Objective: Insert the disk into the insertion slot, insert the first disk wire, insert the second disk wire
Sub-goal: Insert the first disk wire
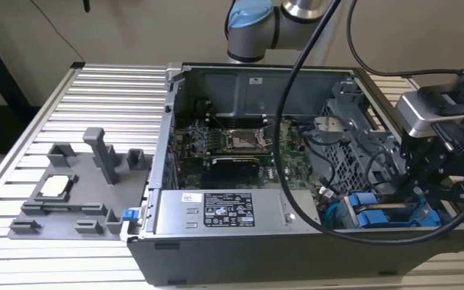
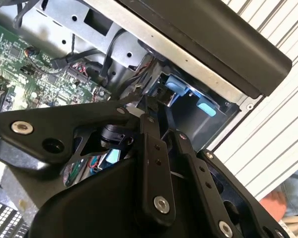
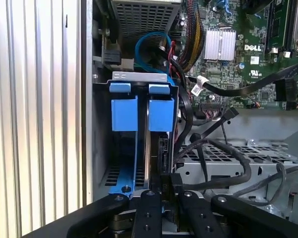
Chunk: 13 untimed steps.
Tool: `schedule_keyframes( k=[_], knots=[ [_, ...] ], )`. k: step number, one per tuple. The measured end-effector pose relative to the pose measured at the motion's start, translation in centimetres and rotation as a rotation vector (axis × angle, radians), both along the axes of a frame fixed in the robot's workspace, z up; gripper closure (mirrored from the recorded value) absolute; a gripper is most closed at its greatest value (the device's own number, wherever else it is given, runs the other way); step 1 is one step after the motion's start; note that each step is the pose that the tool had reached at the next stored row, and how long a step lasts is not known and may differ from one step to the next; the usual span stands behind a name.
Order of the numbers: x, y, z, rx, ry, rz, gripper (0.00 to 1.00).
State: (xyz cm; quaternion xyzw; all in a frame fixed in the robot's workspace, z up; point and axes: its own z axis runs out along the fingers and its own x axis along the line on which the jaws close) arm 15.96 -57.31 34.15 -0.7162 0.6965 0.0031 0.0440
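the disk [image 3: 162, 148] stands edge-on inside the insertion slot [image 3: 139, 76], its blue carrier tab beside a second blue tab. the slot sits in the corner of the open computer case [image 1: 215, 254], at the exterior view's right. the gripper [image 3: 167, 179] hangs right over that slot, its fingers [image 3: 149, 208] drawn nearly together and pinching a black cable plug [image 3: 170, 182] just beside the disk's edge. past the bay lie the green motherboard [image 1: 232, 145] and the grey power supply [image 1: 215, 211]. the case rests on a ribbed aluminium table [image 1: 111, 84]. a grey plastic fixture [image 1: 79, 205] stands on it, right beside the case. a plain beige wall [image 1: 135, 30] rises behind.
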Motion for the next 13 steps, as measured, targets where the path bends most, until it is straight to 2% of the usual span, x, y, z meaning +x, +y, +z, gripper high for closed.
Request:
schedule_keyframes(
  k=[2, 9, 13],
  knots=[
    [0.0, 0.2, -0.01, -0.0002, 0.0, 0.0, 0.81],
    [0.09, 0.2, -0.19, -0.0149, 0.0021, -0.008, 0.81],
    [0.13, 0.21, -0.65, -0.0175, 0.0021, -0.01, 0.81]
  ],
)
